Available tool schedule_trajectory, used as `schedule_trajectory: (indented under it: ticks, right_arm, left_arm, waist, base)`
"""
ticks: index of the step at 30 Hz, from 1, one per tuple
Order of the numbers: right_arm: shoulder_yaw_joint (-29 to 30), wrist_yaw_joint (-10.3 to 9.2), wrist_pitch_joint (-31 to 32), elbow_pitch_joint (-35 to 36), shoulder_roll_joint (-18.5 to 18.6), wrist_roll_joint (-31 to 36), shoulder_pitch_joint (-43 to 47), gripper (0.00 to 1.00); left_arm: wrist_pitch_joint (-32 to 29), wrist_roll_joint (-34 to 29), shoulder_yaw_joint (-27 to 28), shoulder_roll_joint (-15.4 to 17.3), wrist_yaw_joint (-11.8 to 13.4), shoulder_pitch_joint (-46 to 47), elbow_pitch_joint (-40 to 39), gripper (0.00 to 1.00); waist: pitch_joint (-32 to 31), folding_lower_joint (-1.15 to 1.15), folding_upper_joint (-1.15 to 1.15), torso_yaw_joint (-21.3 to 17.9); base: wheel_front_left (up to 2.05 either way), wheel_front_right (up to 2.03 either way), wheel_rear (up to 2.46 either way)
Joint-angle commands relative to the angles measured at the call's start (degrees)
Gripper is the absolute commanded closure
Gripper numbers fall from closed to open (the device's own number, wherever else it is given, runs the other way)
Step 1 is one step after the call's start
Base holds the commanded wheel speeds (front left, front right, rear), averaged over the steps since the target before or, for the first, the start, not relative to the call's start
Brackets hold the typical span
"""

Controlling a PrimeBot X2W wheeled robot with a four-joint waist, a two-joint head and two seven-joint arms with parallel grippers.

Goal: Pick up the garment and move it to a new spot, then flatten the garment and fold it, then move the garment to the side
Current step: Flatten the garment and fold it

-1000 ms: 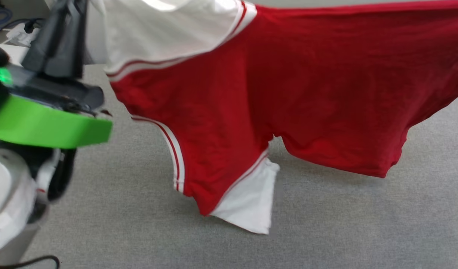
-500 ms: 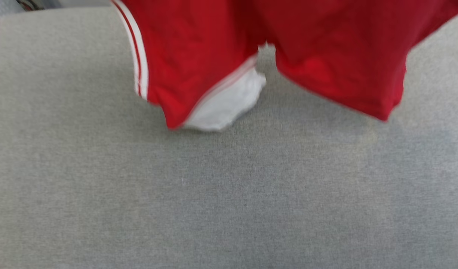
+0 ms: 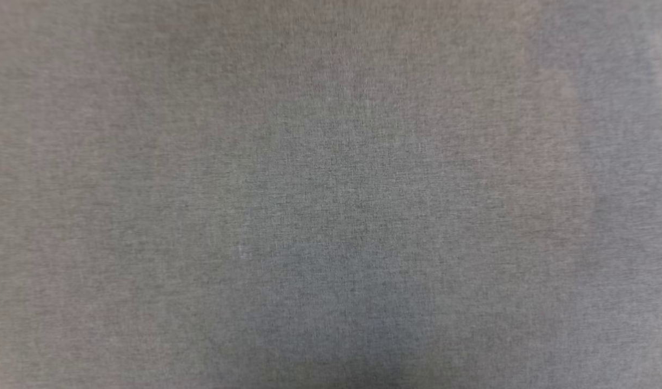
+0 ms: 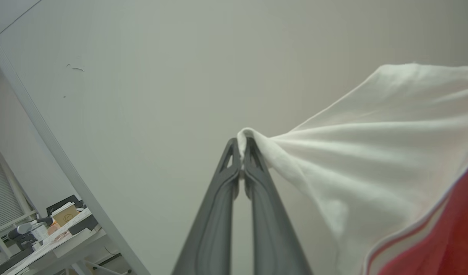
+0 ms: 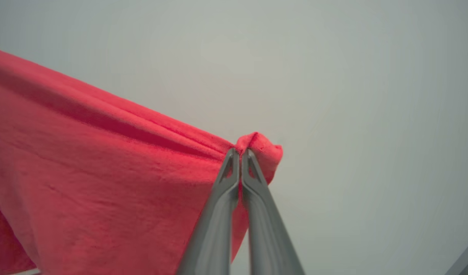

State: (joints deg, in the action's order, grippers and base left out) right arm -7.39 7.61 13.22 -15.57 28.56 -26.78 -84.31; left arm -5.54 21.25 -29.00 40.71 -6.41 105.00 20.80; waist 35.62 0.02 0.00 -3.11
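Since a second ago my head camera has swung downward and now faces a plain grey fabric surface (image 3: 331,194). My left gripper (image 4: 242,147) has its jaws pressed together, pinching a fold of the white sleeve of the shirt (image 4: 371,160). My right gripper (image 5: 240,152) is likewise closed tight, clamping a red corner. I hold the shirt pulled taut from both grippers, aloft before a pale wall (image 4: 161,76).
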Motion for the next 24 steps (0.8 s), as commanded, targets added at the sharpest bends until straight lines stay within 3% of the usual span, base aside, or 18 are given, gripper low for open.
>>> schedule_trajectory:
  ticks: [1,10,17,24]
  right_arm:
    - [0.33,-0.12,-1.64,-2.42,-0.37,1.36,-2.18,1.0]
    - [-3.17,-0.12,-11.63,-14.35,-4.56,6.2,-8.61,1.0]
    - [-6.92,-0.12,-17.27,-19.04,-4.87,4.26,-3.6,1.0]
    - [-10.41,-0.12,-21.9,-21.33,-5.49,1.14,3.32,1.0]
  left_arm:
    - [1.35,-0.92,0.28,-0.47,0.15,2.68,3.02,1.0]
    - [11.82,-2.3,-1.04,-5.79,-0.01,9.06,20.96,1.0]
    - [18.73,0.33,-3.34,-11.13,-0.64,0.79,27.89,1.0]
    - [20.39,3.28,-4.89,-15.99,-0.91,-11.31,28.03,1.0]
  waist:
    - [5.0,-0.02,0.0,-0.74]
    - [8.08,-0.02,0.0,0.19]
    - [7.84,-0.02,0.0,2.11]
    - [4.87,-0.02,0.0,3.47]
  base:
    - [0.0,0.0,0.0]
    - [0.0,0.0,0.0]
    - [0.0,0.0,0.0]
    - [0.0,0.0,0.0]
